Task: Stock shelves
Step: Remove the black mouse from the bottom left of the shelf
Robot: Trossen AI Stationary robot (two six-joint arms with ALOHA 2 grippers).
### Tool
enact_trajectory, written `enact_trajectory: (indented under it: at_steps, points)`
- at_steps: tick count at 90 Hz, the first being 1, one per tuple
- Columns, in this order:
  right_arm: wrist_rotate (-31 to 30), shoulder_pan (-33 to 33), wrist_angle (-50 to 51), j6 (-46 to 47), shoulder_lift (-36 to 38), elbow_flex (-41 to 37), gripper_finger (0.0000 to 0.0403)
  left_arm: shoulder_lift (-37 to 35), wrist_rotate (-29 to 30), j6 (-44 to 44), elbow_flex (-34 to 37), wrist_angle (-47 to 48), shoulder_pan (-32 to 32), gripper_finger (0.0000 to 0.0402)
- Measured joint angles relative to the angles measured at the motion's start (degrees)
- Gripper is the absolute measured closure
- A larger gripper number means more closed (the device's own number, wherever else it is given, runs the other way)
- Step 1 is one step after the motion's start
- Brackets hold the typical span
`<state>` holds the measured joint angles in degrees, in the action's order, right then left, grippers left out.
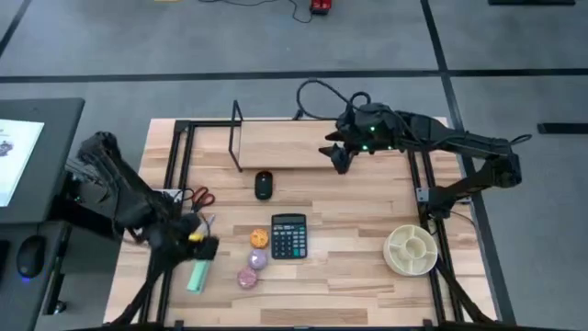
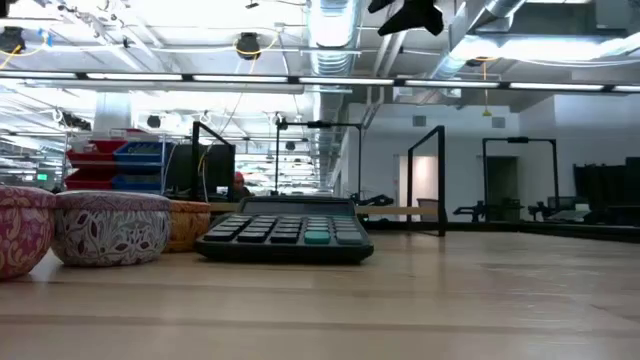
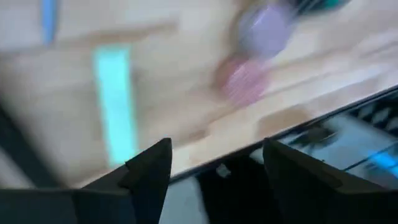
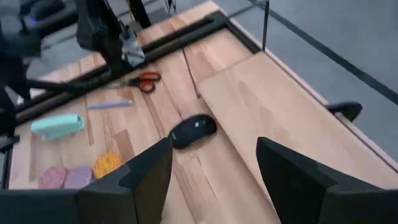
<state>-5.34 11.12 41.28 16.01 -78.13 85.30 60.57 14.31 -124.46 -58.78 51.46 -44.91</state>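
Right gripper (image 1: 338, 154), jaws released and empty, hovers over the low pale wooden shelf rack (image 1: 285, 147); black oval mouse (image 1: 264, 185) lies just nearer-left. Left gripper (image 1: 204, 246) released, near-left.

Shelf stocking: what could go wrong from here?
1. The right gripper hangs open and empty over the shelf plank; descending carelessly could hit the plank or its thin upright.
2. The mouse lies close against the shelf's front edge, leaving little jaw clearance.
3. The left gripper sits near the scissors.
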Motion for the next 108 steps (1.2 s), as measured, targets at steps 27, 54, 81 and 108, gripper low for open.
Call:
enact_trajectory:
  at_steps: [27, 54, 81, 108]
  points:
    - [0.00, -0.62, 3.72, 1.62, 0.00, 0.00, 0.0180, 1.33, 7.62, 17.01, -3.63, 2.00, 20.62, 0.0173]
    - [6.55, -0.66, 4.85, 8.12, 0.20, 0.00, 0.0180, 7.11, 24.35, 29.46, -3.63, -2.27, 32.89, 0.0173]
    - [6.72, -1.12, 5.85, 10.99, 0.20, 0.00, 0.0180, 18.37, 4.77, 42.95, -3.63, -12.62, 41.93, 0.0174]
    - [6.75, -0.72, 14.61, 4.96, 0.20, 0.00, 0.0180, 27.00, 0.84, 37.61, -3.63, -15.47, 45.92, 0.0133]
